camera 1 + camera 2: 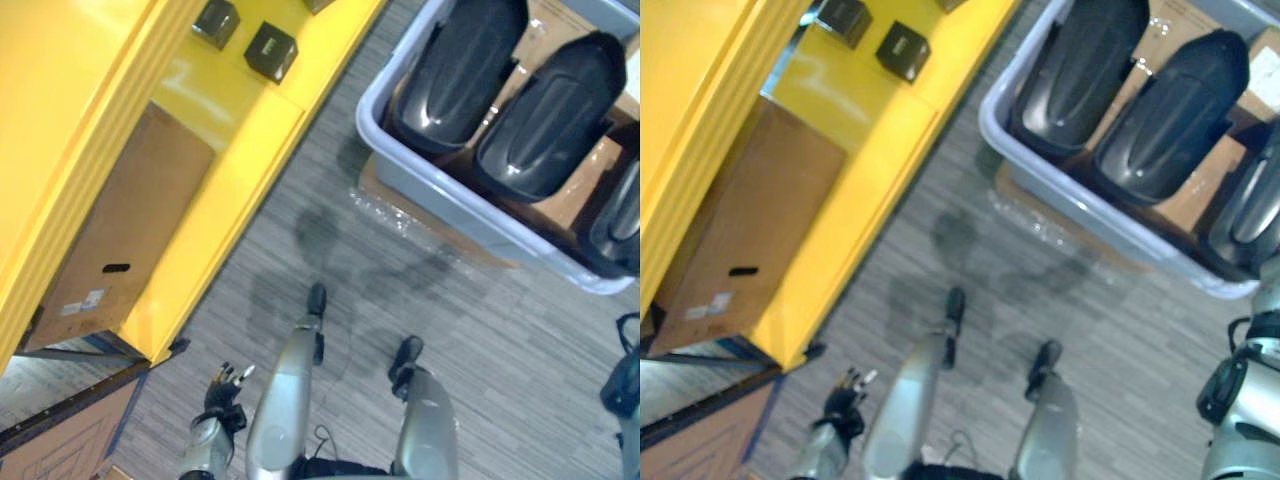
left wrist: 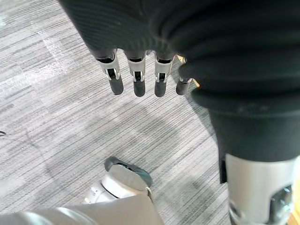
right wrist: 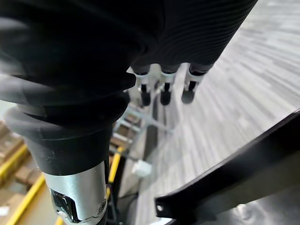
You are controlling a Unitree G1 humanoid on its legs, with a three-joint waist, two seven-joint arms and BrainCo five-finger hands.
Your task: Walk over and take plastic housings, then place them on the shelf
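Left robot hand (image 2: 135, 79): fingers straight and hanging loose above the grey striped carpet floor (image 2: 56, 117), holding nothing. Right robot hand (image 3: 165, 91): fingers likewise relaxed, empty.

Task objects: three glossy black, elongated, dome-backed plastic housings (image 1: 555, 105) lie side by side and close together in the pale blue-grey plastic bin (image 1: 470, 215), on brown cardboard sheets (image 1: 575, 195); none has been lifted yet. The right robot hand is held out over the floor, away from the bin. The left robot hand hangs well apart from the bin, on its shelf side. Left of the bin, across a strip of carpet, stands the yellow metal shelf (image 1: 235, 190), with two small dark boxes (image 1: 270, 50) and a large brown cardboard box (image 1: 125, 235) on the same level.

Probable hazards:
- The housings look smooth and rounded, so a one-handed or shallow grasp may slide off the shell.
- Tight packing may let a lifted housing drag its neighbour or catch on the bin's wall.
- At the shelf, a long housing carried off-level may strike the yellow front beam.
- The small dark boxes may be knocked if the housing is set down too close to them
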